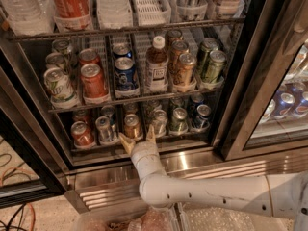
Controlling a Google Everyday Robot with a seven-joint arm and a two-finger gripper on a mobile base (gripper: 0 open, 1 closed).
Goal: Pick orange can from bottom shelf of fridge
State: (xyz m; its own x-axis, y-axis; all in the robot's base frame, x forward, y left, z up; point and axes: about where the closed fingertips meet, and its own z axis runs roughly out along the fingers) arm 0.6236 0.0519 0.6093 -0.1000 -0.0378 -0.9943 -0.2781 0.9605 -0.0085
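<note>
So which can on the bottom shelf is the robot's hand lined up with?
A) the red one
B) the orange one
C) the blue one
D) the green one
B: the gripper, its fingers spread open, sits just in front of the orange can; the red can is two lanes away.

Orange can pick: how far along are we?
Done: the fridge is open, the arm reaches to the bottom shelf, and the claw is lined up on the orange can. In hand: the claw is open just in front of the can's base, not yet shut on it. Left: ease in, close, lift the can out.
</note>
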